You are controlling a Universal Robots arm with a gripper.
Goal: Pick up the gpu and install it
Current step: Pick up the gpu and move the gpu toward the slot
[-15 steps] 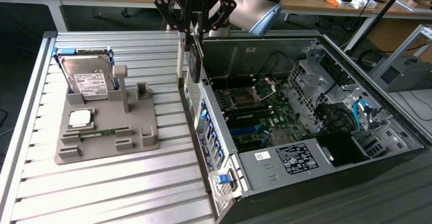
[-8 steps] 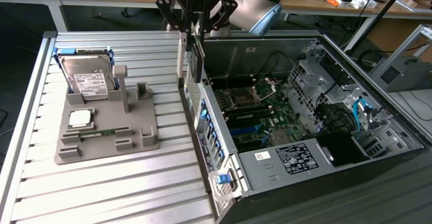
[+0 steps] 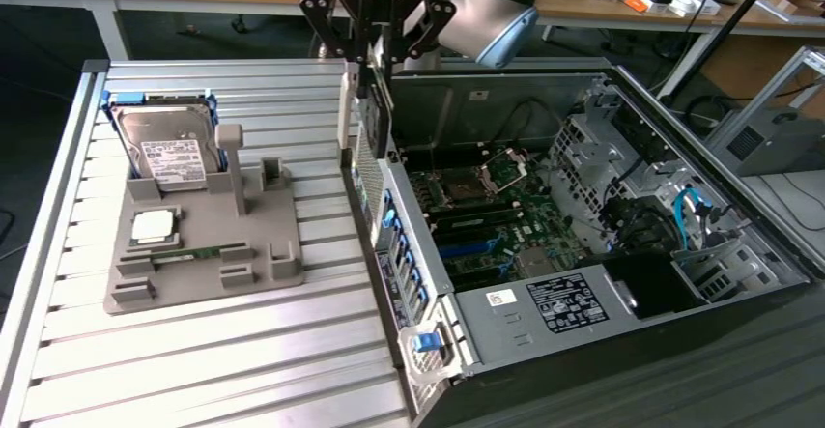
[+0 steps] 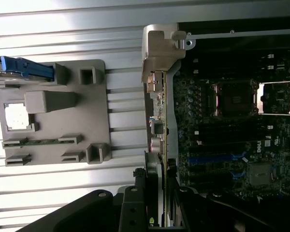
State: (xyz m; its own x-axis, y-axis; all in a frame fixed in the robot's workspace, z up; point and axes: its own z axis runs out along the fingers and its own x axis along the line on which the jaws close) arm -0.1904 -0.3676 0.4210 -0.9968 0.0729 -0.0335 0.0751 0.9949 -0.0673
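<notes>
The tool (image 3: 369, 61) (image 4: 156, 175) pinches the gpu (image 3: 369, 124) (image 4: 158, 113) between its fingers (image 4: 140, 186), one on each flat face of the card. The gpu hangs straight down from the tool, edge-on to both cameras, clear of everything under it. Its silver bracket (image 4: 160, 48) is at the end of the card farthest from the tool in the wrist view.

Directly below the tool and gpu is the near side wall of the open case (image 3: 516, 99), which lies on its side on the bench (image 3: 193, 370) (image 4: 63, 29). The card hangs above that wall's upper edge, between the bench slats and the case interior.

To the exterior view's right of the tool, and lower, the board (image 3: 490, 215) (image 4: 222, 145) lies flat inside the case. The socket (image 3: 462, 192) (image 4: 233, 98) on it is near the tool's side of the case, and the blue slots (image 3: 470, 244) (image 4: 215, 157) lie just beside it.

To the exterior view's left of the tool, and lower, a grey holder (image 3: 207, 264) (image 4: 94, 106) lies on the bench, apart from the case. A drive (image 3: 168, 148) leans upright at the holder's end nearest the tool's height in the exterior view. A square chip (image 3: 153, 225) (image 4: 17, 117) sits in a pocket below the drive. A memory stick (image 3: 193, 254) (image 4: 36, 142) lies in a groove just past the chip. The holder's other slots on the side toward the tool stand bare.
</notes>
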